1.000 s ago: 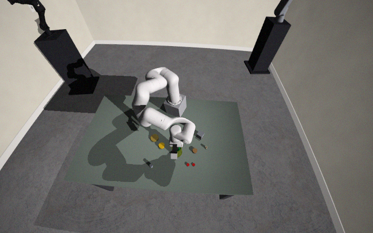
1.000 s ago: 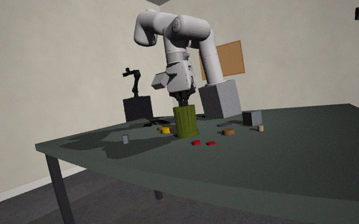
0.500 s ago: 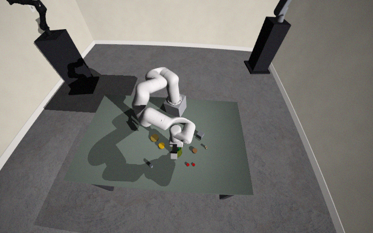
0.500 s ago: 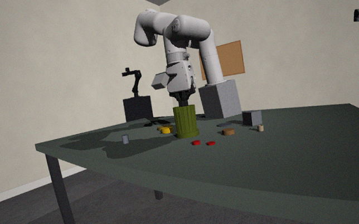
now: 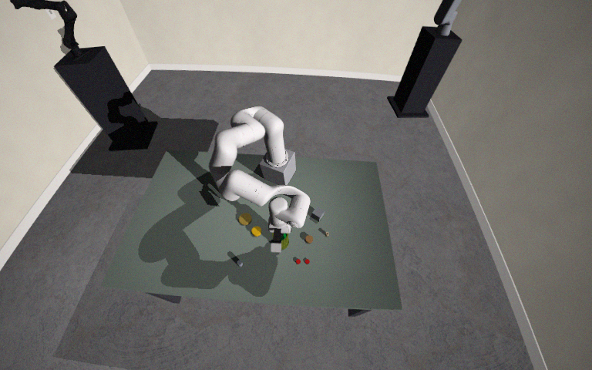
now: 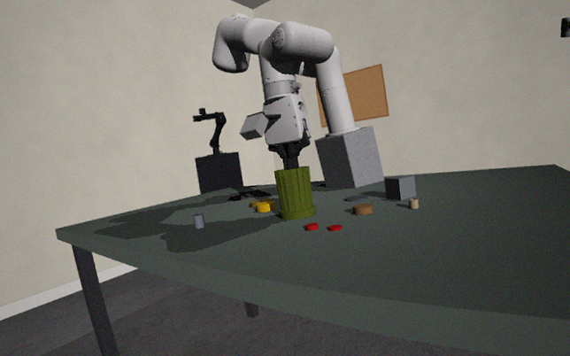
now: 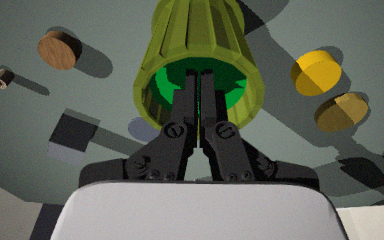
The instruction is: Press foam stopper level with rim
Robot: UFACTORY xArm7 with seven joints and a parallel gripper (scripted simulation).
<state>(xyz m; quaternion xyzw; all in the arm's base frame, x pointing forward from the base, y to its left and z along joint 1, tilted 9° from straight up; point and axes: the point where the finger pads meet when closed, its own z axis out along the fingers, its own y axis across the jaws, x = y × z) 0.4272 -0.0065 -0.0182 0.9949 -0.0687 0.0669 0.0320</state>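
An olive-green ribbed jar (image 6: 294, 193) stands upright near the middle of the table; it also shows in the wrist view (image 7: 200, 65) and in the top view (image 5: 283, 241). A bright green foam stopper (image 7: 235, 92) sits inside it, below the rim. My gripper (image 7: 198, 86) is shut with nothing between the fingers, and its fingertips reach down through the jar's mouth onto the stopper. In the side view the gripper (image 6: 290, 157) stands straight above the jar, with the fingertips hidden behind the rim.
Two yellow discs (image 7: 316, 71) (image 7: 342, 111) lie on one side of the jar, a brown disc (image 7: 57, 49) and a grey block (image 7: 71, 136) on the other. Two red discs (image 6: 322, 226), a small grey cylinder (image 6: 198, 221) and a small tan cylinder (image 6: 413, 202) lie nearby.
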